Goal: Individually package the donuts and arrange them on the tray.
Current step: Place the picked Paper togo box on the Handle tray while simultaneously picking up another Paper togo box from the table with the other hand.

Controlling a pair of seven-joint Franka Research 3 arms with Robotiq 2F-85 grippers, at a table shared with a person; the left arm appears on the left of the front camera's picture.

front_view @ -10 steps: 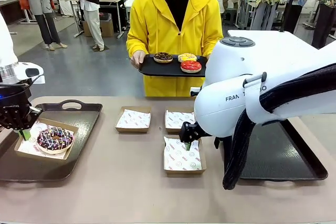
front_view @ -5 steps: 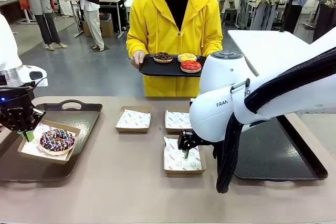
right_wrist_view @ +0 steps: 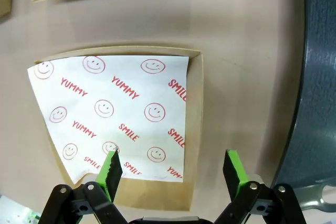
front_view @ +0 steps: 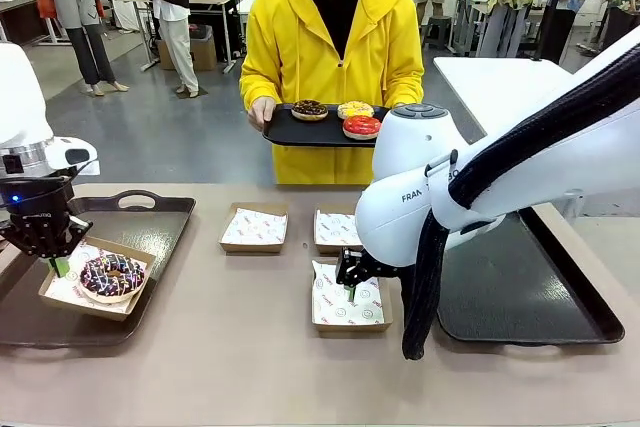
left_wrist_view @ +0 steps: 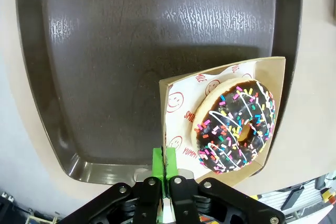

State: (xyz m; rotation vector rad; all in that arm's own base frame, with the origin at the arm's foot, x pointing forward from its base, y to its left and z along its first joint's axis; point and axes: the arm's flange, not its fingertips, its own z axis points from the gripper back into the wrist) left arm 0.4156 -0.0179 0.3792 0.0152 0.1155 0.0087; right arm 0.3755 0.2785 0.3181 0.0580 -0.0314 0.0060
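Pinching the rim of a box [front_view: 70, 292] at the left tray [front_view: 150, 237], the left tool [front_view: 58, 265] is shut; the sprinkled chocolate donut [front_view: 112, 274] sits inside. The right tool [front_view: 349, 292] hangs open over an empty box [front_view: 345, 311] on the worktop [front_view: 230, 347]. Three donuts [front_view: 340, 115] sit on the person's far tray [front_view: 285, 131].

My left arm [front_view: 20, 97] comes in from my left with the wrist pointing straight down. My left gripper [left_wrist_view: 164, 155] stands upright, its pads pressed tight together, pinching the rim of a box [left_wrist_view: 277, 98]. My right arm [front_view: 520, 147] reaches across the middle, its elbow high and its wrist turned downward. My right gripper [right_wrist_view: 173, 167] hangs low, jaws spread wide, green pads [right_wrist_view: 111, 169] well apart, holding nothing.
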